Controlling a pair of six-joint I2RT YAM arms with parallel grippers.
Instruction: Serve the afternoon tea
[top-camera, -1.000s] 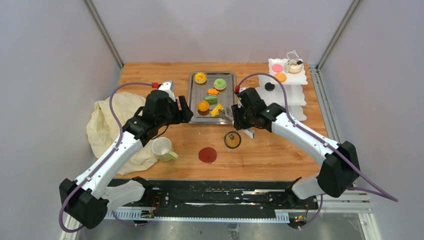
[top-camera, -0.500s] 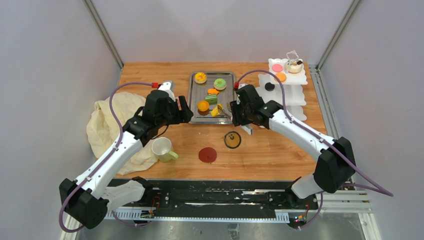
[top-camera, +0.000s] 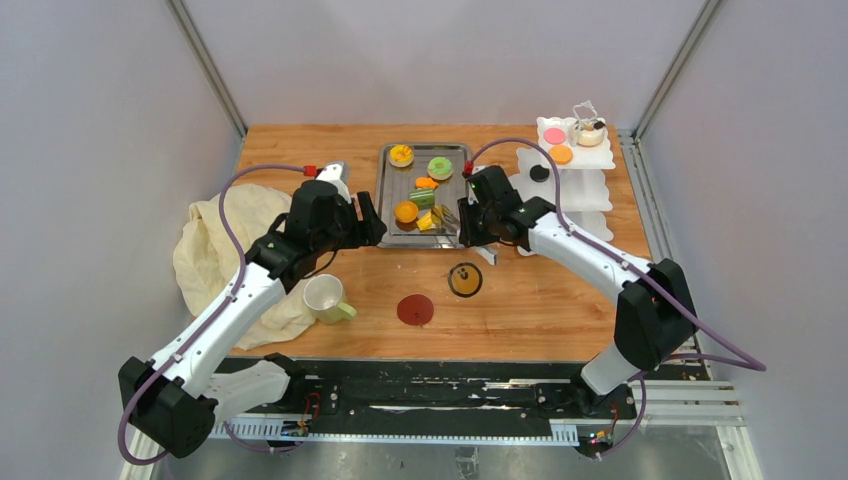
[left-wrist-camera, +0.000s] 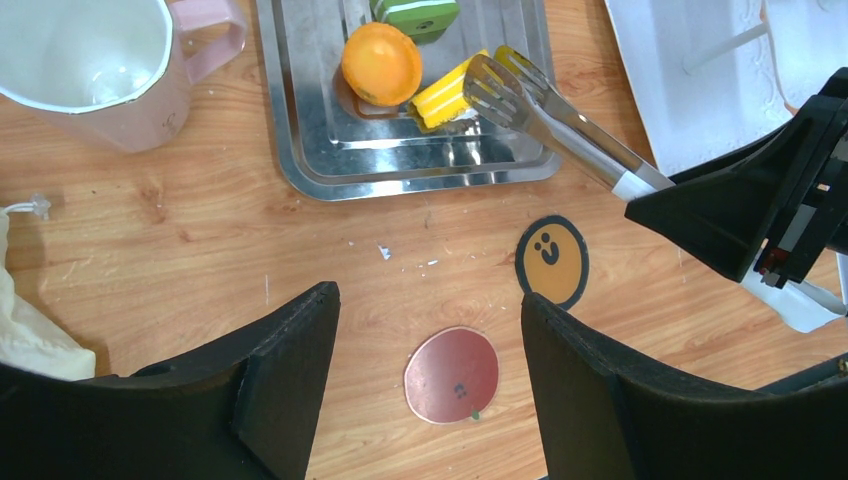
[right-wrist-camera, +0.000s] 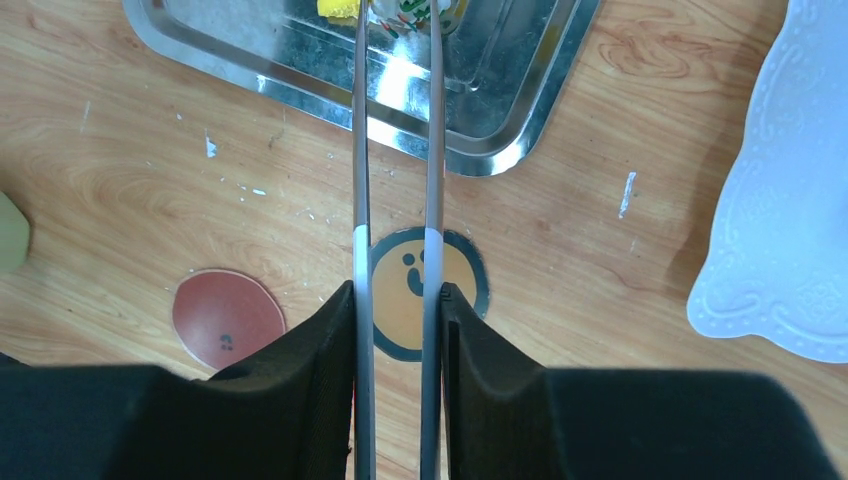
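Overhead, you see a wooden table (top-camera: 560, 300) enclosed by plain pale walls (top-camera: 90, 150), with metal frame posts (top-camera: 205, 65) rising at its far corners and a black rail (top-camera: 430, 395) carrying both arm bases along the near edge. The board is flecked with small white crumbs (left-wrist-camera: 385, 252) near the steel tray (top-camera: 383, 200), which sits at far centre. A cream cloth (top-camera: 210, 250) lies bunched at the left edge. The white tiered stand (top-camera: 590, 190) occupies the far right corner, its top tier bearing a pink disc (top-camera: 554, 135) and an orange tart (top-camera: 561, 154). The tray holds the green donut (top-camera: 440, 168), a second orange tart (top-camera: 406, 212) and a yellow pastry (left-wrist-camera: 445, 95). A pale mug (top-camera: 323, 296) stands upright at the cloth's edge. The red coaster (top-camera: 415, 309) and smiley coaster (top-camera: 464, 279) lie flat, near each other, in front of the tray. Your right gripper (right-wrist-camera: 397, 310) is clamped on the metal tongs (left-wrist-camera: 560, 120), whose tips sit at the yellow pastry; contact cannot be confirmed. Your left gripper (left-wrist-camera: 428, 310) hangs by the tray's near-left corner, fingers spread wide, holding nothing.
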